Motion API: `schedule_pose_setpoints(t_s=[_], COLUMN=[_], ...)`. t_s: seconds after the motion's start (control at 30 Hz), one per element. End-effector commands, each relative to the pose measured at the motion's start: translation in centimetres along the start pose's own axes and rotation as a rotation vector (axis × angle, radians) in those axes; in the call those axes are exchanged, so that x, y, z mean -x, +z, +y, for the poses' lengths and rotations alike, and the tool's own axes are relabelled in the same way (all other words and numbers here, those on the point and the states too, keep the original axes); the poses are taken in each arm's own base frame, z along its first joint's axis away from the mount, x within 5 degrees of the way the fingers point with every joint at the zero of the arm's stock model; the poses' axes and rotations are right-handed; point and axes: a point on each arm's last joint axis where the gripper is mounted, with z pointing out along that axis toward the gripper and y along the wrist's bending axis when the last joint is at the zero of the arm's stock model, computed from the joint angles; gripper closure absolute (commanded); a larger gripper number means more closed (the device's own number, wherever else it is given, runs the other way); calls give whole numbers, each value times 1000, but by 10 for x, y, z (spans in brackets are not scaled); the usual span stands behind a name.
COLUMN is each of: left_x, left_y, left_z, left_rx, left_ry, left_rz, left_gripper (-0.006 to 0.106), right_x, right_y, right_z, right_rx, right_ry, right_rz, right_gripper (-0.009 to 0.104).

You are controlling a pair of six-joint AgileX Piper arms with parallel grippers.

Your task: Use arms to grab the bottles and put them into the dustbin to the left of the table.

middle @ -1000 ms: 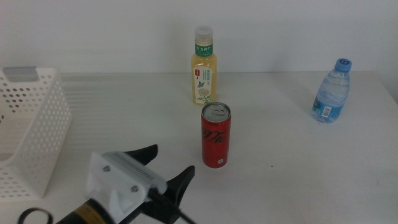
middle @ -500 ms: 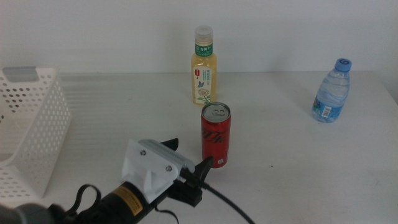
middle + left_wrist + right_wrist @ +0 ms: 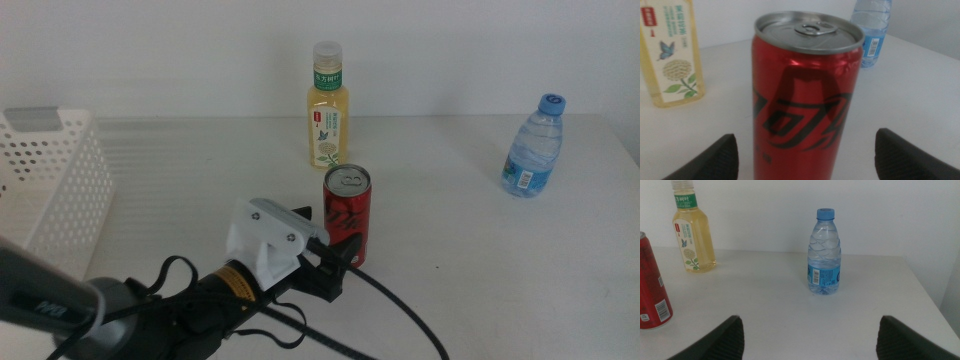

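Observation:
A slim red can (image 3: 347, 218) stands upright mid-table. My left gripper (image 3: 328, 236) comes in from the lower left and is open, with one jaw on each side of the can. In the left wrist view the can (image 3: 805, 100) fills the gap between the open jaws of the left gripper (image 3: 810, 162). The yellow-drink bottle (image 3: 328, 110) stands behind the can. The small water bottle (image 3: 532, 148) stands at the far right. My right gripper (image 3: 810, 340) is open and empty, out of the middle view, facing the water bottle (image 3: 824, 255).
The white perforated dustbin (image 3: 50, 190) stands at the table's left edge. A black cable (image 3: 400, 315) trails from the left arm across the white table (image 3: 480, 270). The right wrist view also shows the can (image 3: 652, 285) and the yellow bottle (image 3: 692, 235).
My left gripper has moved forward and right across the table to the red can, so its open jaws now flank it. The bottles and can have not moved.

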Motion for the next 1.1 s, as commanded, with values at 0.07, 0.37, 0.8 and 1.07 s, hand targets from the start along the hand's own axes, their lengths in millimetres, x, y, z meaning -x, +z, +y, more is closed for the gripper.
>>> schedule_pose_setpoints(t_s=[0.07, 0.37, 0.8, 1.07], left_x=[21, 17, 18, 18], left_y=[14, 41, 68, 68], left_z=[-1, 0, 4, 6], left_rx=[-23, -50, -51, -29], left_ry=[-10, -18, -21, -18], left_rz=[-126, -122, -137, -153], left_gripper=[12, 12, 12, 17], right_x=[11, 11, 11, 11], right_y=[-3, -3, -3, -3], right_z=[0, 0, 0, 0], right_rx=[-9, -9, -9, -9], right_ry=[-17, -17, -17, -17], right_rz=[-110, -110, -110, -110], right_gripper=[18, 18, 18, 18])
